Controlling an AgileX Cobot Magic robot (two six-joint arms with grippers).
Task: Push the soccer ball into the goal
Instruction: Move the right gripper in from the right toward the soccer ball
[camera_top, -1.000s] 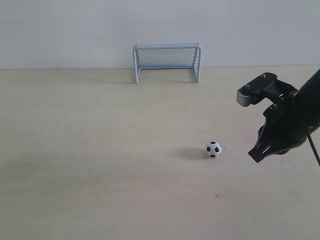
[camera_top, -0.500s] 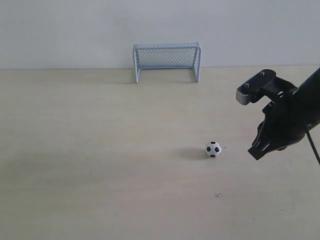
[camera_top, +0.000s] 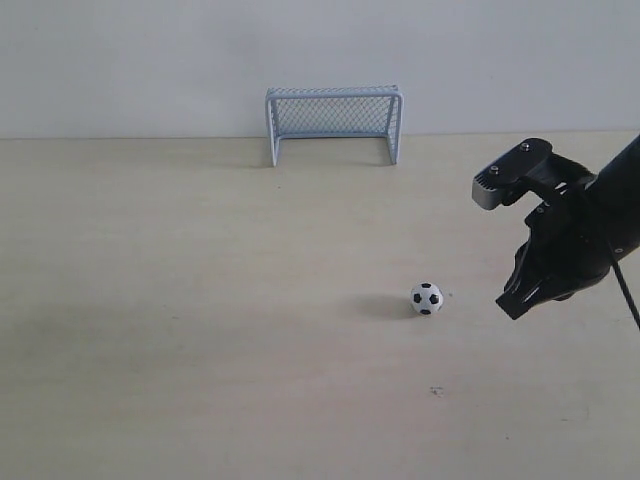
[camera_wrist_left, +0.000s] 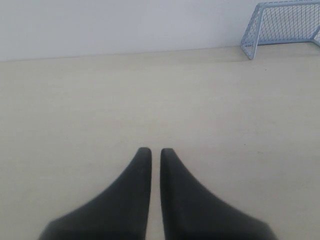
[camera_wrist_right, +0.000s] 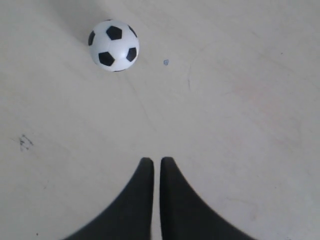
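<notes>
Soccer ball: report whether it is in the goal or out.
Out: the soccer ball rests on the table, well short of the goal.

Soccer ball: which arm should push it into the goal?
Right. Its black tool hangs near the small black-and-white soccer ball; the left tool sees the pale blue mesh goal but no ball.

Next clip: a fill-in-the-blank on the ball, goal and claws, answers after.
The ball lies ____ the goal (inside/outside).
The claw nearest the ball is the ____ one.
It and the left claw are both ____ (open/shut).
The ball's patches are ____.
Missing: outside; right; shut; black.
</notes>
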